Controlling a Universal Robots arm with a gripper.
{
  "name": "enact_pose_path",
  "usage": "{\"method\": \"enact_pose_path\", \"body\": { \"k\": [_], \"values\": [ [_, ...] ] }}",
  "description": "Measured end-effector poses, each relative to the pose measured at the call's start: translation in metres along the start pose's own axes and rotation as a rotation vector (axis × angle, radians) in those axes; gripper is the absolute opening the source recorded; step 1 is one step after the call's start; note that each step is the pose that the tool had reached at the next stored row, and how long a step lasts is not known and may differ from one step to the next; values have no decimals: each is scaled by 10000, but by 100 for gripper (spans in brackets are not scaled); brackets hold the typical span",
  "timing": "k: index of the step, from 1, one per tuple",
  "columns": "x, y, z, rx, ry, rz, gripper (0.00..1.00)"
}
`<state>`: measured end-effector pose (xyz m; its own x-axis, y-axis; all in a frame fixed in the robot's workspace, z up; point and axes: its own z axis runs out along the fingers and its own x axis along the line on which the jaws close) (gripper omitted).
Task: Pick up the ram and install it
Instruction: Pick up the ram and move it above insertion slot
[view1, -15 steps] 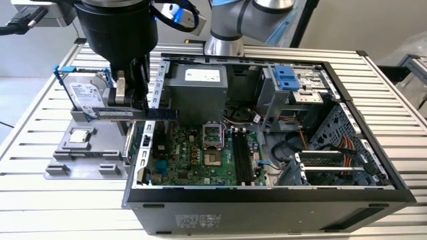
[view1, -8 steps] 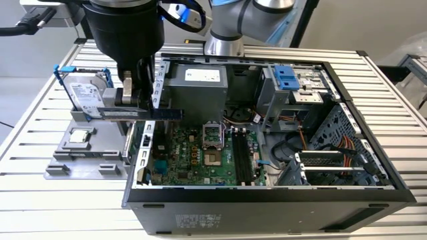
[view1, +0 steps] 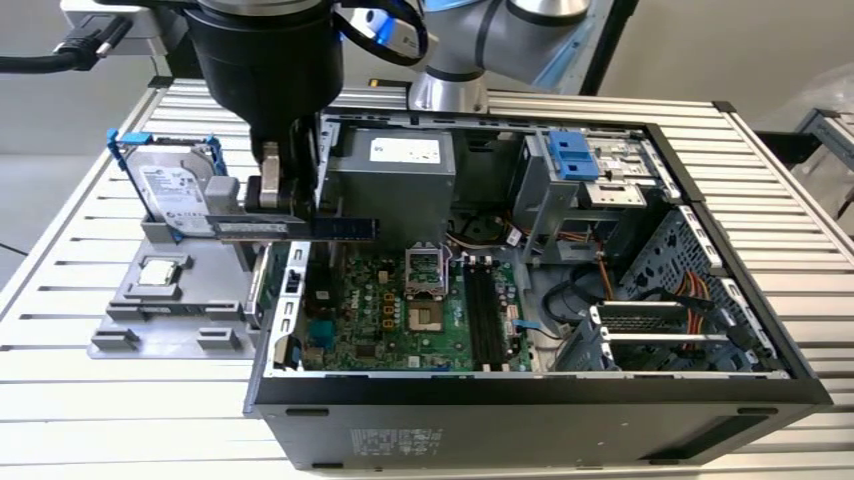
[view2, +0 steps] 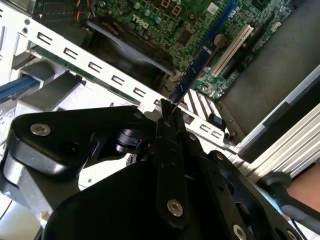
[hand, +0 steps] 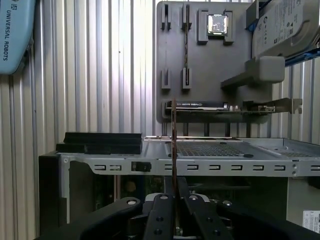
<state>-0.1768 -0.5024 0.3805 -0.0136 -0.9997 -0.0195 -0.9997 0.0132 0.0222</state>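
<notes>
The fingers (view1: 271, 182) are clenched on the ram (view1: 334, 228), gripping the thin stick near the middle of its length so that it lies level, with an end sticking out on each side of them. In both wrist views the ram (hand: 173, 145) shows edge-on, a narrow line running straight out from between the fingers (hand: 161, 212); in the second wrist view its blue-green edge (view2: 200, 57) reaches away from the fingers (view2: 167, 165) over the circuit board. Right below the fingers are the side wall of the open computer case (view1: 534, 400) and the near edge of the green motherboard (view1: 380, 315). The long black memory slots (view1: 483, 315) lie farther off, toward the exterior view's right and well apart from the ram. On the other side of the fingers, toward the exterior view's left, a grey holder (view1: 127, 315) sits just beside the case. It carries the small square processor chip (view1: 160, 270), and the silver hard drive (view1: 174, 190) stands in it in a blue frame. Case and holder both rest on a ribbed metal surface (view1: 80, 400).
</notes>
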Motion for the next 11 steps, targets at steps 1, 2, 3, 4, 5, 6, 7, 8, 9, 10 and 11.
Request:
{"method": "enact_pose_path", "body": {
  "k": [1,2,3,4,5,6,7,8,9,10,11],
  "values": [
    [0,-11,0,0,-1,0,0],
    [0,-22,0,1,-1,0,0],
    [0,-35,-1,0,0,-1,0],
    [-1,-47,-1,0,0,1,0],
    [-1,-60,-1,0,-1,1,0],
    [-1,-72,-1,1,-1,0,0],
    [-1,-84,-2,0,0,1,0],
    [-1,-96,-2,0,0,0,0],
    [-1,-106,-2,0,-1,0,0],
    [-2,-117,-2,0,-1,0,0],
    [-2,-130,-3,0,0,0,0]
  ]
}}
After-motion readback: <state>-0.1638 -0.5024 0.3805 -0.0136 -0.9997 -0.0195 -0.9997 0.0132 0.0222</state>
